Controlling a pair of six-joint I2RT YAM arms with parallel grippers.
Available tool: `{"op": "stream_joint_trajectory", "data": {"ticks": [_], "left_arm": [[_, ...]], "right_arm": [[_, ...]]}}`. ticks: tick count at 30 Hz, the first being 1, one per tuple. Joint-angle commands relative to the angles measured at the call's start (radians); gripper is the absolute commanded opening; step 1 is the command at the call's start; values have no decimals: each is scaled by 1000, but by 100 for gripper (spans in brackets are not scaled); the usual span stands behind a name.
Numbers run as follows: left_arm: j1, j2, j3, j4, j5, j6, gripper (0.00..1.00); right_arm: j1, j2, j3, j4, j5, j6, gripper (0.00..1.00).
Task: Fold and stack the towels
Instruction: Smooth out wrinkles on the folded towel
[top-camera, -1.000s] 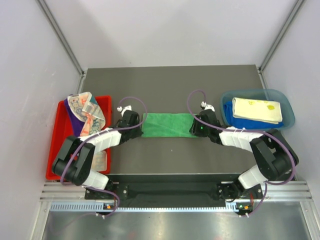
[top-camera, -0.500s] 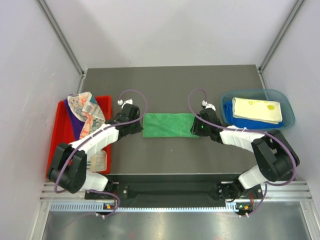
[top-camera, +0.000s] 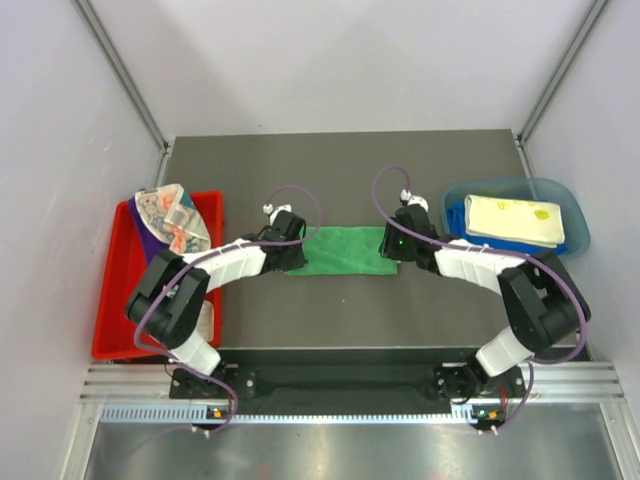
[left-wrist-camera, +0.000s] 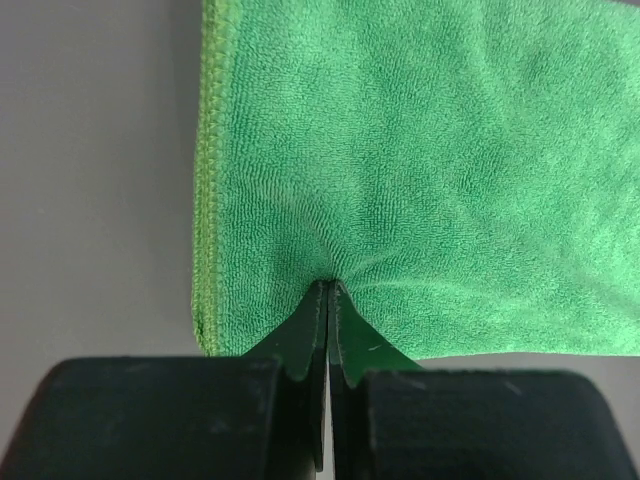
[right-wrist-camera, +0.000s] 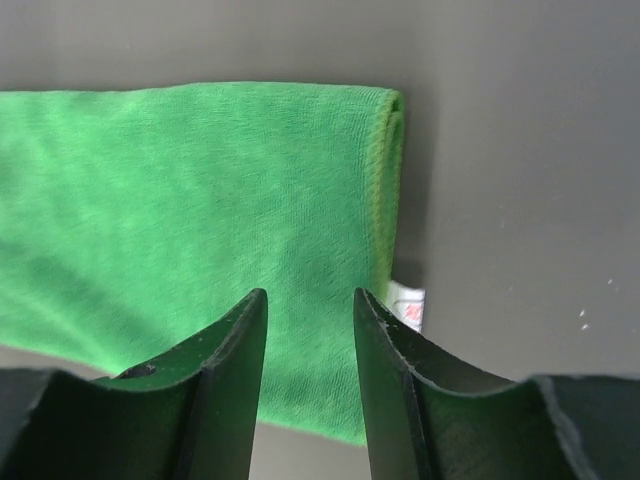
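Left fingers (left-wrist-camera: 300, 340) clamped on green towel (left-wrist-camera: 420, 160); right fingers (right-wrist-camera: 235, 350) parted beside its unreadable white tag (right-wrist-camera: 408, 303).

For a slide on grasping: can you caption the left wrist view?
Left gripper pinching the green towel at its edge, cloth puckering, grey table beneath.

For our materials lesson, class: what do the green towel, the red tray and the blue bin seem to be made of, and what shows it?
The green towel: soft, matt cloth, probably microfibre; fuzzy pile, stitched hem, puckers where the left pincer pinches it. The red tray: likely rigid plastic, smooth, slightly glossy. The blue bin: apparently translucent plastic; its wall looks see-through.
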Motion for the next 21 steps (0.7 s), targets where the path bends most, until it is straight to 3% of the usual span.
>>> {"op": "stream_joint_trajectory", "data": {"ticks": [1,10,18,21], "left_arm": [[1,-9,-47,-22,-70,-20,0],[1,-49,-70,-68,-110,-9,0],[3,-70,-55,-94,-65,29,0],[3,-89,-25,-101,-39,49,1]], "right_arm": [[-23,58,56,7,21,-32,40],[-94,169,82,-15,33,-67,39],[-117,115,59,-6,-5,-75,39],[-117,79,53,-12,-18,-81,45]]}}
